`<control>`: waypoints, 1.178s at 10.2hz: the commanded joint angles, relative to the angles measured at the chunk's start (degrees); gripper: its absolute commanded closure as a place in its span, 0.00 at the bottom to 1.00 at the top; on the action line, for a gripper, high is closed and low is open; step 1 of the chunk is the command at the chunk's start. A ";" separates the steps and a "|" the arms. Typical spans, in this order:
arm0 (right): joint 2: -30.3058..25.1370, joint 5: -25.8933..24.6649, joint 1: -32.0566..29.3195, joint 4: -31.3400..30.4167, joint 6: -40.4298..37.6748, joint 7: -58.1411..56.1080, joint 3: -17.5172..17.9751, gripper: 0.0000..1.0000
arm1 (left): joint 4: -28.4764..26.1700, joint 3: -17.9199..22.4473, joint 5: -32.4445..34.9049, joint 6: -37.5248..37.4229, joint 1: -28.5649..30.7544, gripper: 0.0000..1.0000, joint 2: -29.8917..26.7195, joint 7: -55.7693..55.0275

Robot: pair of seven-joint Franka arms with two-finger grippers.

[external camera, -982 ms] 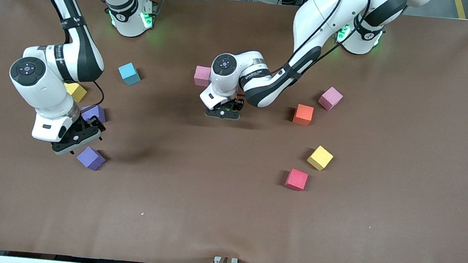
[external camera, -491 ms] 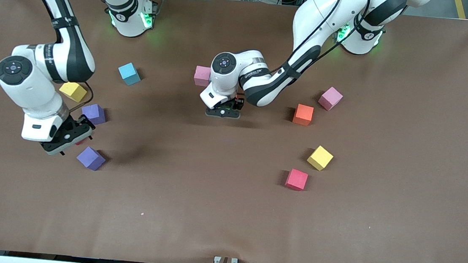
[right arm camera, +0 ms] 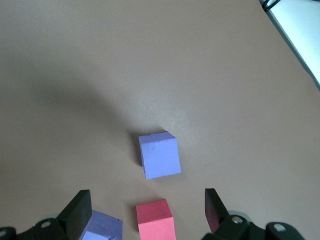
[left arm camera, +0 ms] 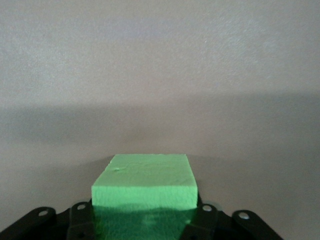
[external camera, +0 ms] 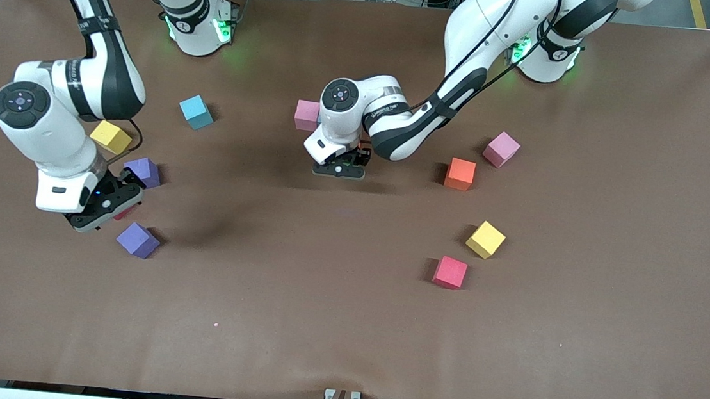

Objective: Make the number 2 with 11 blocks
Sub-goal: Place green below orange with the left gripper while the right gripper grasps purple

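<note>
From the front view, the left gripper (external camera: 339, 171) sits low over the middle of the table (external camera: 344, 327), just nearer the camera than a pink block (external camera: 306, 115) that the arm partly covers; what lies under it is hidden here by the wrist. The right gripper (external camera: 100, 209) hangs at the right arm's end of the table, over a spot between two purple blocks (external camera: 144, 171) (external camera: 137, 239), with only a sliver of a red block (external camera: 124, 212) peeping out beneath it. A yellow block (external camera: 110, 137) and a light blue block (external camera: 196, 112) lie farther from the camera on that end; toward the left arm's end lie an orange block (external camera: 460, 173), another pink one (external camera: 501, 149), a second yellow (external camera: 486, 239) and a second red (external camera: 449, 272), all well apart. The digit is already begun, partly hidden under the left arm. The left wrist view supplies what the front hides: a green block (left arm camera: 145, 187) sits between the dark fingers (left arm camera: 80, 217), resting on the table, though whether the pads press it or stand just off it I cannot tell. The right wrist view shows that gripper's (right arm camera: 147, 207) black fingers (right arm camera: 77, 212) spread wide and bare, the red block (right arm camera: 155, 219) lying whole between them on the table, one purple block (right arm camera: 159, 155) clear of them and the other (right arm camera: 102, 229) beside one finger.
</note>
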 commanded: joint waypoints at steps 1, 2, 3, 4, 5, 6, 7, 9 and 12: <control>1.03 -0.50 -0.10 0.64 -0.40 -1.50 -0.06 0.00 | -1.69 0.47 1.27 -0.50 -0.22 0.00 -1.39 -2.01; 1.65 -0.50 -0.02 0.56 0.47 -1.59 -0.06 0.00 | -1.34 0.47 1.27 -0.58 0.13 0.00 -2.35 -2.01; 1.49 -0.50 0.16 0.55 0.40 -1.59 -0.06 0.00 | -0.99 0.47 1.01 -1.02 0.39 0.00 -3.66 -2.10; 1.57 -0.50 0.16 0.55 0.48 -2.81 -0.06 0.00 | -0.20 0.47 0.92 -1.46 0.66 0.00 -5.24 -3.49; 1.75 -0.41 0.25 0.55 0.66 -3.17 -0.06 0.00 | 0.59 0.56 0.75 -2.07 1.44 0.00 -6.83 -4.55; 1.66 -0.41 0.34 0.64 1.36 -3.26 0.02 0.00 | 0.94 0.56 0.57 -2.51 3.28 0.00 -8.32 -5.08; 1.57 -0.41 0.25 0.90 1.45 -3.26 0.37 0.00 | 0.95 0.56 0.48 -3.04 5.82 0.00 -9.47 -6.83; 1.48 0.81 0.34 0.91 1.54 -2.57 0.81 0.00 | 0.95 0.56 0.57 -4.88 10.74 0.00 -10.27 -14.80; 0.52 3.10 0.78 0.99 1.80 -2.12 0.73 0.00 | 1.99 0.56 0.48 -5.95 19.62 0.00 -10.18 -27.20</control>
